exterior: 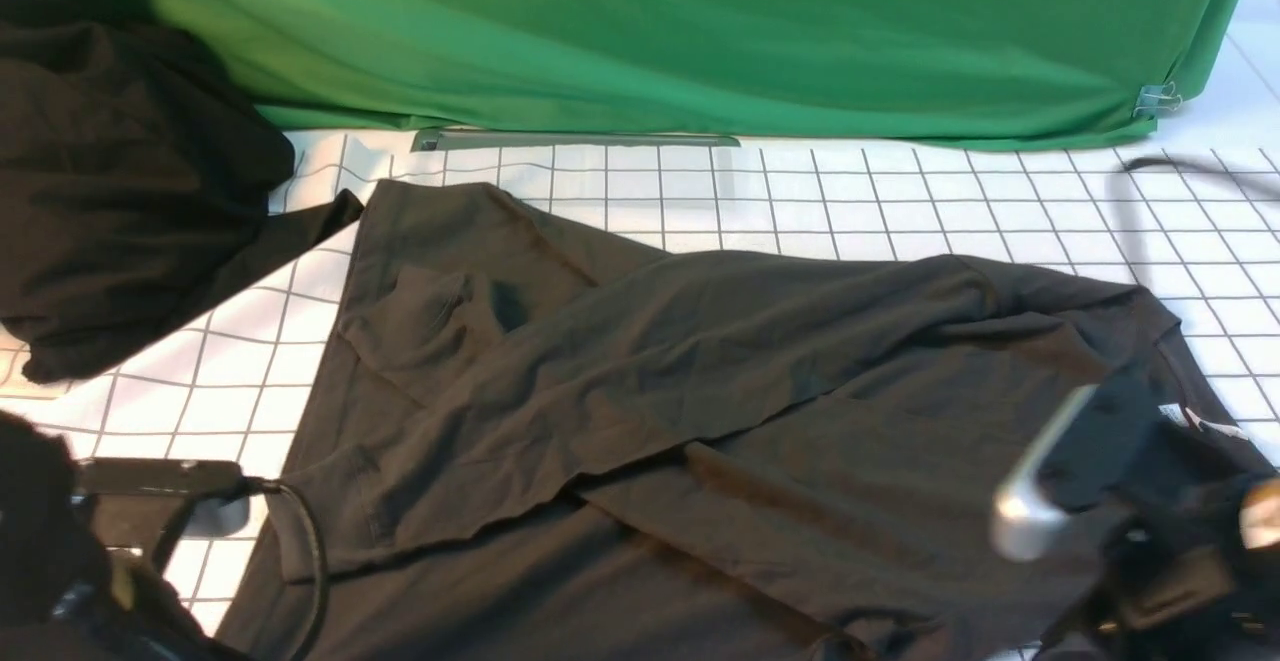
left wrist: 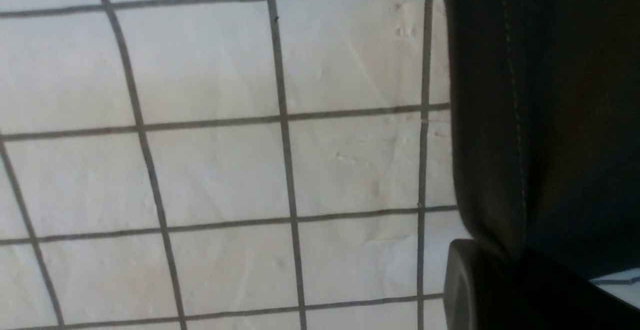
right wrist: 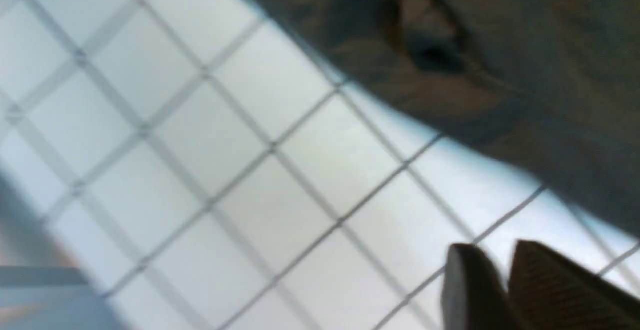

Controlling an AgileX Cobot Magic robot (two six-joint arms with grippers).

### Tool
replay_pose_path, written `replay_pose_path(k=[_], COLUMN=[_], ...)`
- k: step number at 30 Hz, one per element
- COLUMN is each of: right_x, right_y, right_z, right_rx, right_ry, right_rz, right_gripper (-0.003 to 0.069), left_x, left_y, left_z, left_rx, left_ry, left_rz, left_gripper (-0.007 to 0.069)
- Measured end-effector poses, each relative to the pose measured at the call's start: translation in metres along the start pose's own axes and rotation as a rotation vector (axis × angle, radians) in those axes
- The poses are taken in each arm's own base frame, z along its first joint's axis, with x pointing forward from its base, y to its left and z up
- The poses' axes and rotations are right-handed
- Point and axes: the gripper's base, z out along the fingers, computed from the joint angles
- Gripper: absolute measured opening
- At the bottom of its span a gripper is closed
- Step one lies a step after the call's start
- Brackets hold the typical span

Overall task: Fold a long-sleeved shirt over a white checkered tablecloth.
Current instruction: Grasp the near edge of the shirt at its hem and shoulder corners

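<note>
The long-sleeved shirt [exterior: 700, 391], dark charcoal-brown, lies spread over the white checkered tablecloth [exterior: 900, 201], with a sleeve folded across its body and the white neck label [exterior: 1190, 421] at the right. In the left wrist view my left gripper [left wrist: 515, 262] is shut on the shirt's stitched hem [left wrist: 500, 120], which runs down between its dark fingers [left wrist: 465, 280]. In the right wrist view my right gripper [right wrist: 492, 250] hangs over bare tablecloth [right wrist: 280, 180] with a narrow gap between its tips and nothing in it. The shirt's edge [right wrist: 500, 85] lies beyond it.
A blacker heap of garment [exterior: 110, 191] sits at the far left. A green fabric sheet [exterior: 700, 31] hangs across the back, held by a clip [exterior: 1157, 99]. A grey strip [exterior: 575, 139] lies under its edge. A dark cable [exterior: 1200, 166] crosses the far right.
</note>
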Motion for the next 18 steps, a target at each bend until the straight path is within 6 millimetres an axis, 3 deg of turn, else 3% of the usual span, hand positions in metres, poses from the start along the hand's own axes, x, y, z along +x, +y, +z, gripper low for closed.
replay_pose_path(k=[1, 2, 4, 7, 9, 12, 15, 16, 17, 18], right_x=[-0.003, -0.004, -0.01, -0.013, -0.013, -0.012, -0.012, -0.011, -0.011, -0.009], right_y=[0.0, -0.001, -0.005, -0.01, -0.014, -0.016, -0.016, -0.016, -0.016, -0.016], right_z=[0.01, 0.012, 0.032, 0.05, 0.064, 0.077, 0.081, 0.08, 0.08, 0.08], right_rx=[0.022, 0.032, 0.065, 0.089, 0.098, 0.093, 0.092, 0.09, 0.089, 0.084], right_ry=[0.025, 0.024, 0.056, 0.092, 0.126, 0.16, 0.168, 0.176, 0.178, 0.199], right_rz=[-0.027, -0.032, -0.082, -0.114, -0.121, -0.121, -0.12, -0.119, -0.119, -0.119], right_gripper=[0.0256, 0.027, 0.0454, 0.0533, 0.0547, 0.0512, 0.0377, 0.0269, 0.0253, 0.0127], left_x=[0.001, 0.001, 0.002, 0.002, 0.002, 0.002, 0.003, 0.004, 0.004, 0.006], left_y=[0.0, 0.0, 0.001, 0.001, 0.001, 0.001, 0.001, 0.002, 0.002, 0.002], left_z=[-0.002, -0.002, -0.004, -0.004, -0.004, -0.004, -0.004, -0.005, -0.005, -0.005], left_rx=[0.003, 0.004, 0.006, 0.002, 0.002, 0.002, 0.0, -0.004, -0.004, -0.009], left_ry=[-0.01, -0.012, -0.021, -0.02, -0.019, -0.02, -0.013, -0.002, -0.002, 0.014], left_rz=[0.0, 0.0, 0.0, 0.002, 0.002, 0.002, 0.003, 0.008, 0.009, 0.021], left_gripper=[0.0024, 0.0024, 0.0024, 0.0024, 0.0024, 0.0024, 0.0024, 0.0024, 0.0024, 0.0024])
